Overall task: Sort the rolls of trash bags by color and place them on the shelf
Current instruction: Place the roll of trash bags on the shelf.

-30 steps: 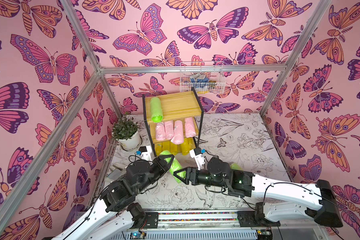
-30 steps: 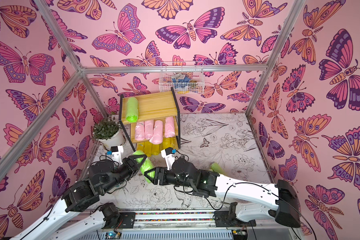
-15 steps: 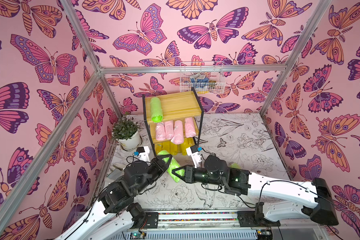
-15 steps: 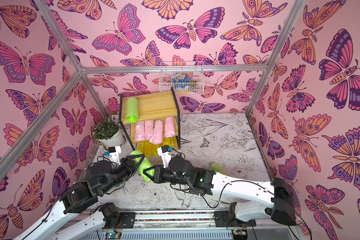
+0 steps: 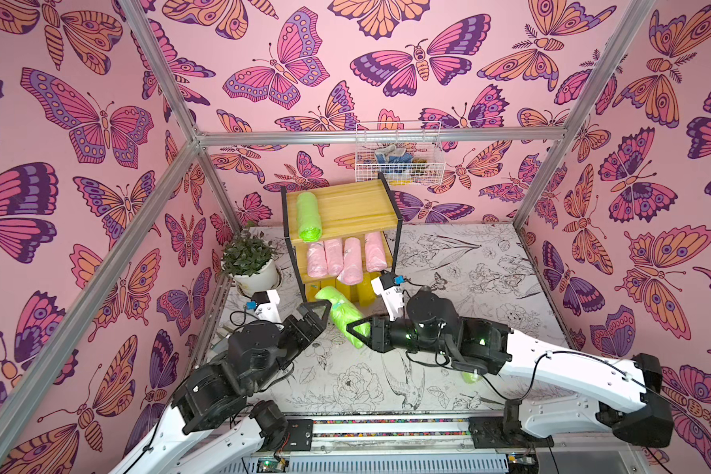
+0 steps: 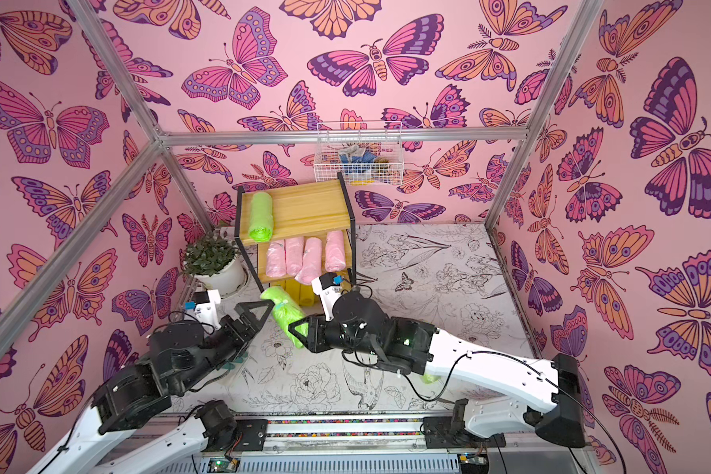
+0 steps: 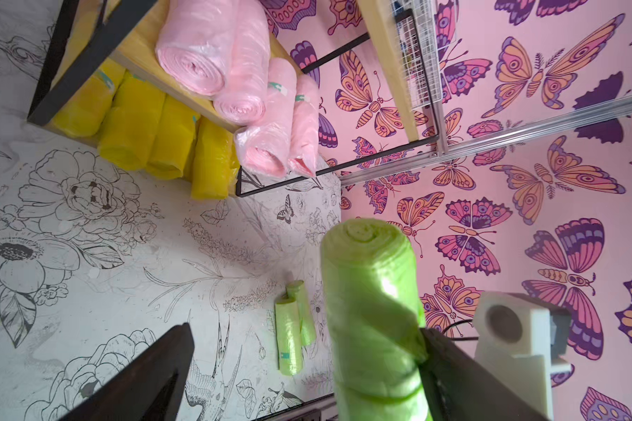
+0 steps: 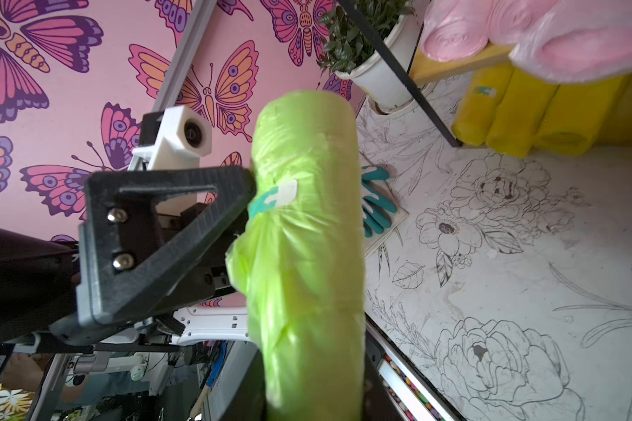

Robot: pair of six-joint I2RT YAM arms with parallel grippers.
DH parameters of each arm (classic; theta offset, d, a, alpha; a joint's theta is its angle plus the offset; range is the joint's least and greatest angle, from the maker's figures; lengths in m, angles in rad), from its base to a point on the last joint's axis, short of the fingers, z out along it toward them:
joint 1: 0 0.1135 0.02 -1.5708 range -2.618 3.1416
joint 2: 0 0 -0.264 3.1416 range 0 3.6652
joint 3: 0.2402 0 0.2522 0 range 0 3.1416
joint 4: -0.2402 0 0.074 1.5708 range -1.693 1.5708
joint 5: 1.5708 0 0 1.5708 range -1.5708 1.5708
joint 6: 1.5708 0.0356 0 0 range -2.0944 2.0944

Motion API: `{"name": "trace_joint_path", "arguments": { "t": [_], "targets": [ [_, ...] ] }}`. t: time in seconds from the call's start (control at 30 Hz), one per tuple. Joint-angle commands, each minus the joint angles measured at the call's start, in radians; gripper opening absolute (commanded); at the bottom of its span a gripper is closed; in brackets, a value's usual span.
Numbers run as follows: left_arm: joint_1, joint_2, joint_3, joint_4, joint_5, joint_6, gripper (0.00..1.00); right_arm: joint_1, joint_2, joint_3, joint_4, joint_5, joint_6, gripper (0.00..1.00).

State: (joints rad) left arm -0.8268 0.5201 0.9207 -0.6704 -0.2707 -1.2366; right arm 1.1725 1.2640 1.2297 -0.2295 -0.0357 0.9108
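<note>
Lime-green crinkly plastic roll [image 5: 341, 316] hangs toward the worktop's [image 5: 468, 287] left edge, before the yellowish wooden shelf [image 5: 345, 205], one end pinched by the right gripper [image 5: 358, 328] (left gripper [image 5: 322, 317] spread wide); soft, end-held, it could slip.

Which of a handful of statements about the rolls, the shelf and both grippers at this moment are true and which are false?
1. A lime green roll lies on the top board of the shelf. True.
2. The middle board holds three pink rolls. False: four pink rolls lie there.
3. The right gripper is closed on a second green roll, held above the table. True.
4. The left gripper is clamped on that roll. False: the left gripper has its jaws wide open.
5. The yellow rolls lie out on the open table. False: the yellow rolls sit on the shelf's lowest tier.
6. Two more green rolls lie side by side on the table. True.
</note>
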Motion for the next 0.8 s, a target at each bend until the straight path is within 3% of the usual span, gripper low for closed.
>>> {"name": "trace_joint_path", "arguments": {
  "t": [0.0, 0.57, 0.77],
  "targets": [
    [0.0, -0.04, -0.008, -0.138, -0.069, 0.028, 1.0, -0.094, -0.02, 0.134, -0.02, 0.011, -0.085, 0.0],
    [0.0, -0.059, -0.014, -0.187, -0.081, 0.023, 0.99, -0.408, 0.373, 0.77, -0.286, -0.052, -0.271, 0.0],
    [0.0, -0.057, -0.019, -0.195, -0.082, 0.024, 0.98, -0.462, 0.49, 0.858, -0.321, -0.061, -0.286, 0.0]
  ]
}}
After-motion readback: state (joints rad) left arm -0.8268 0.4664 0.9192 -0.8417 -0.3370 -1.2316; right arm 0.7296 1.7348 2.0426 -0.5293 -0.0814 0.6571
